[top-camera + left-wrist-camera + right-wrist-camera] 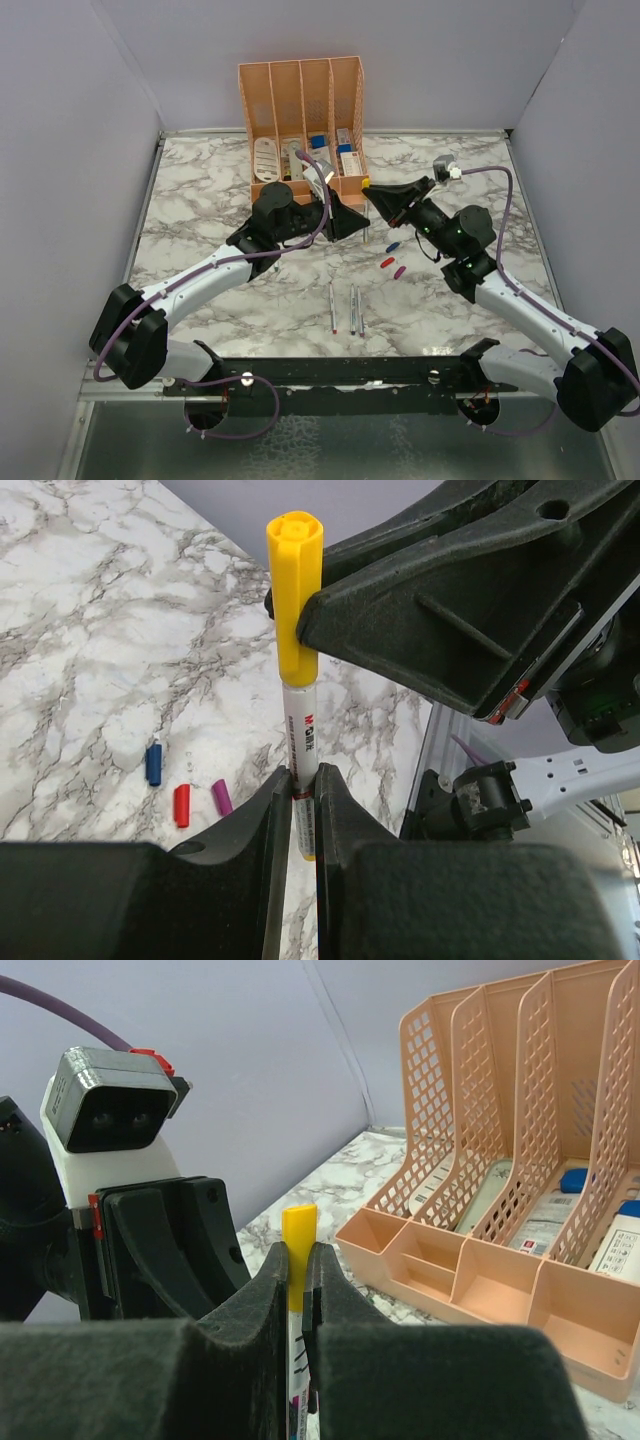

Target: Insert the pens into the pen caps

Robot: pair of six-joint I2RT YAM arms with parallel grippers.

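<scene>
Left gripper [303, 785] pinches pen [301, 730] barrel | right gripper [298, 1265] clamps yellow cap [296, 600], aloft before peach organizer [470, 1290] | risk: we judge an off-axis push jams the cap or slips the pen.

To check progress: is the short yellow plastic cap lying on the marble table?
No, the short yellow plastic cap is pinched in the right hand, above the table, at the end of a thin grey-white pen.
</scene>
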